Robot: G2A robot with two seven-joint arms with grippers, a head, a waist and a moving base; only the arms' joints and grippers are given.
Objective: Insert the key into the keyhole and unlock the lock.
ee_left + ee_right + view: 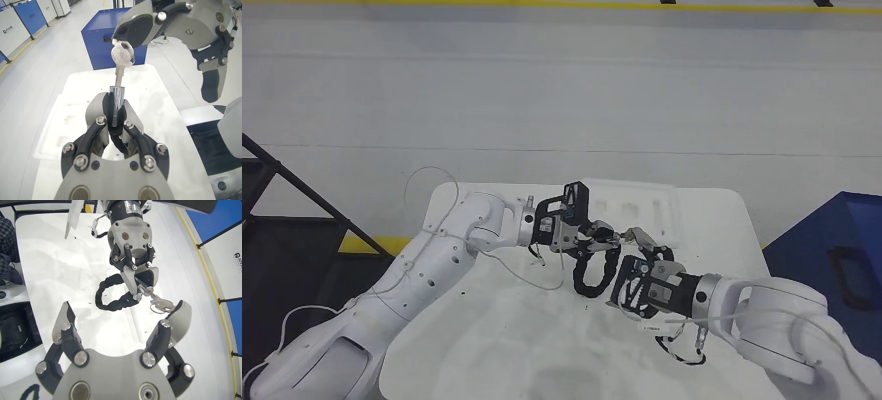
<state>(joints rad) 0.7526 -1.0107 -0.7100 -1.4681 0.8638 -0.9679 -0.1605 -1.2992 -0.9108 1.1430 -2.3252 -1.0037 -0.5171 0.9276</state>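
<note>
Near the centre of the top view, we see the left gripper, jaws clamped on the lock barrel. The key sits tip-first in the keyhole, its long axis in line with the barrel and its head toward the right gripper, whose jaws gape wide. We judge the key light, stiff and slick; pinch its flat head.

Glossy white arms, grey gripper fingers with black textured pads, black linkages, silver screws
</note>
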